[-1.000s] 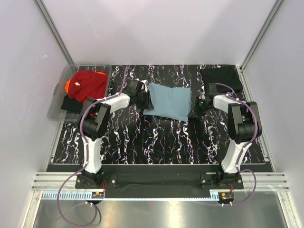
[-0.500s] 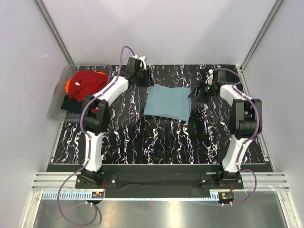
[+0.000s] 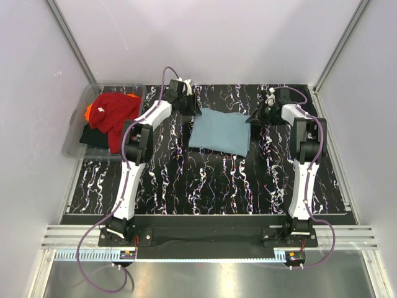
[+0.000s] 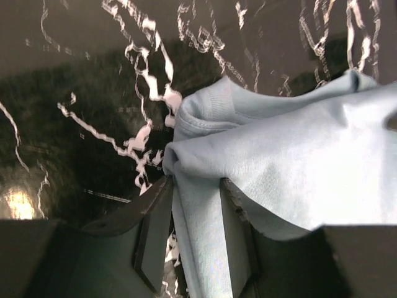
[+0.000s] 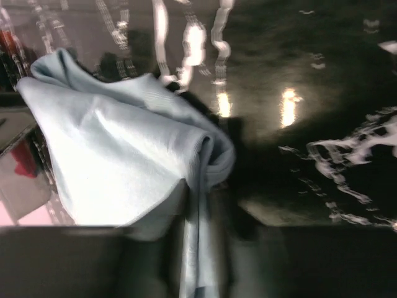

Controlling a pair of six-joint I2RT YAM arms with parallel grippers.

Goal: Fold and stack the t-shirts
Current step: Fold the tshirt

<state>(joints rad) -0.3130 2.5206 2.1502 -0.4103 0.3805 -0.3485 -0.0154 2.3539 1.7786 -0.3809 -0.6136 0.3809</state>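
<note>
The dusty teal-blue t-shirt [image 3: 219, 131] lies folded in a rough rectangle on the black marbled table, towards the back middle. My left gripper [image 3: 188, 105] is at its far left corner and my right gripper [image 3: 256, 117] is at its far right corner. In the left wrist view the left gripper [image 4: 195, 186] has the teal fabric [image 4: 298, 161] filling the gap between its fingers. In the right wrist view the right gripper [image 5: 201, 186] pinches a rolled edge of the teal shirt [image 5: 118, 149]. Red [image 3: 115, 112], orange [image 3: 90, 112] and black [image 3: 93, 135] shirts lie in the tub.
The clear plastic tub [image 3: 73, 139] stands at the table's left edge. White walls close the back and both sides. Both arms stretch far back over the table [image 3: 205, 186].
Both arms have reached further back. The grippers went from the shirt's side edges to its far corners. The teal shirt has shifted slightly back and lies flatter.
</note>
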